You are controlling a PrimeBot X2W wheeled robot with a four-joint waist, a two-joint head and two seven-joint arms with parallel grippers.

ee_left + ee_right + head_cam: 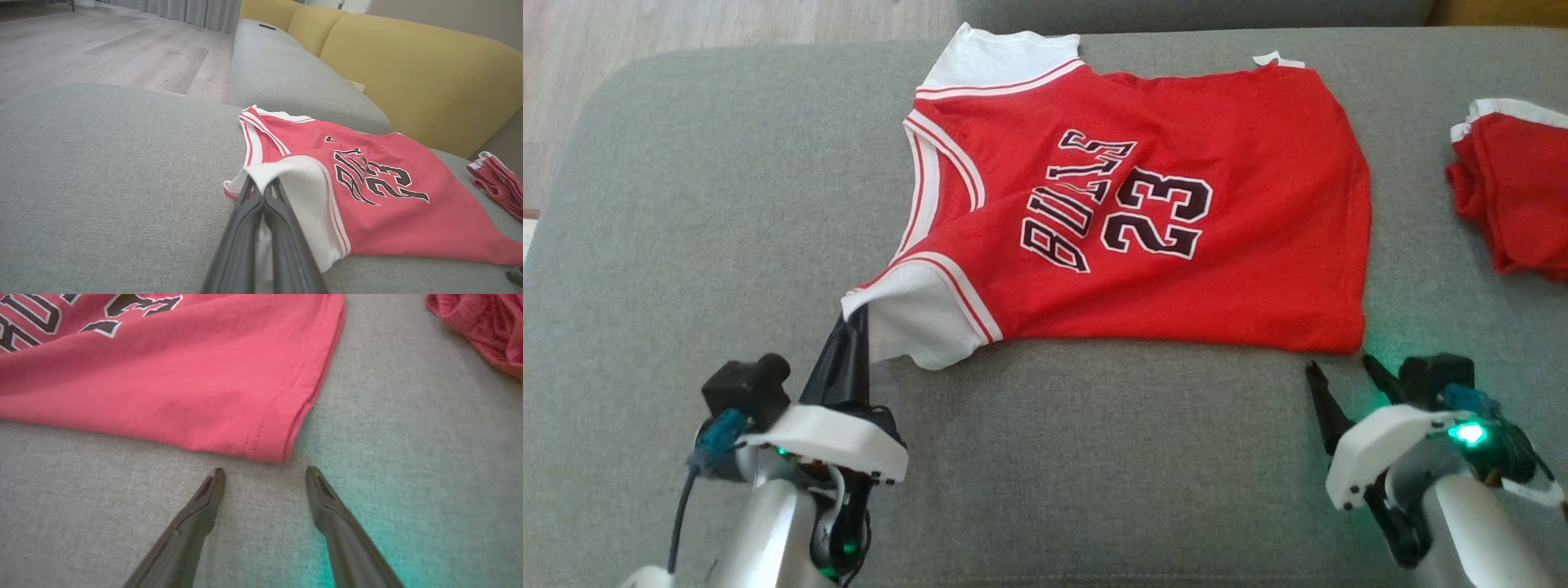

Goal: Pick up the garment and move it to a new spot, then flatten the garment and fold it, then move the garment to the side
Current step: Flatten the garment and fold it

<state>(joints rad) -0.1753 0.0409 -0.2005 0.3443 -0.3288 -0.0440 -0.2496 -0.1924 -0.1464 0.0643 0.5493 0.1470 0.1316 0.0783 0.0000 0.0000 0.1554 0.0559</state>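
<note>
Left gripper [854,320]: fingers pressed together, pinching the white shoulder corner of the red jersey [1168,245]. The white trim drapes over the fingertips, and the corner appears slightly raised off the grey cushion [686,212]. The body of the jersey extends ahead of this gripper and off to its right, lying print-up and largely flat.

Right gripper [1339,365]: fingers spread wide, nothing between them. The tips sit low at the cushion surface. The near hem corner of the jersey lies just ahead of the tips, roughly centred on the gap and apart from both fingers.

Assessment: the garment is spread on the cushion, one near corner secured, the other lined up for a grasp. The arrangement suggests both near corners are wanted in hand so the near edge can be carried over as a fold without skewing. The right gripper needs a short advance, then closure on the hem.

Other item: a second red garment [1515,196], bunched, lies well off to the right of the right gripper, clear of the work.
</note>
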